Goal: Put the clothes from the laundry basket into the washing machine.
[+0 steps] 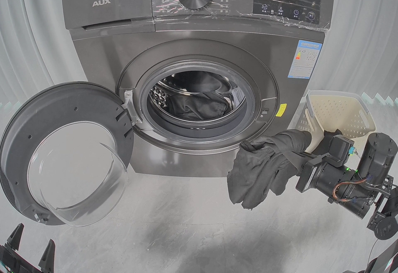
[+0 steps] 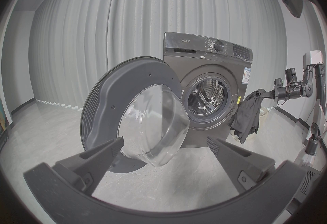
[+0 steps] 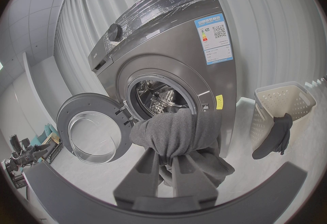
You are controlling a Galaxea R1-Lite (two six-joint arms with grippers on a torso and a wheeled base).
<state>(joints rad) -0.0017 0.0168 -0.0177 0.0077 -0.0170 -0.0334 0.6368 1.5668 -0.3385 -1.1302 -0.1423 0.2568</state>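
Note:
The grey washing machine point(image 1: 195, 29) stands with its round door point(image 1: 62, 149) swung open to the left. Dark clothes point(image 1: 199, 104) lie in the drum. My right gripper point(image 1: 299, 156) hangs low in front of the machine's right side, shut on a dark grey garment point(image 1: 259, 170) that droops toward the floor. In the right wrist view the gripper point(image 3: 167, 159) pinches a fold of that garment point(image 3: 177, 133). The cream laundry basket point(image 1: 352, 114) sits to the right of the machine, with another dark garment point(image 3: 274, 138) draped over its rim. My left gripper point(image 1: 33, 240) sits low at the left, open and holding nothing.
The open door point(image 2: 133, 109) juts out over the floor ahead of my left gripper point(image 2: 167, 163). Pale floor lies bare before the machine, and a white pleated curtain point(image 1: 365, 29) runs behind it.

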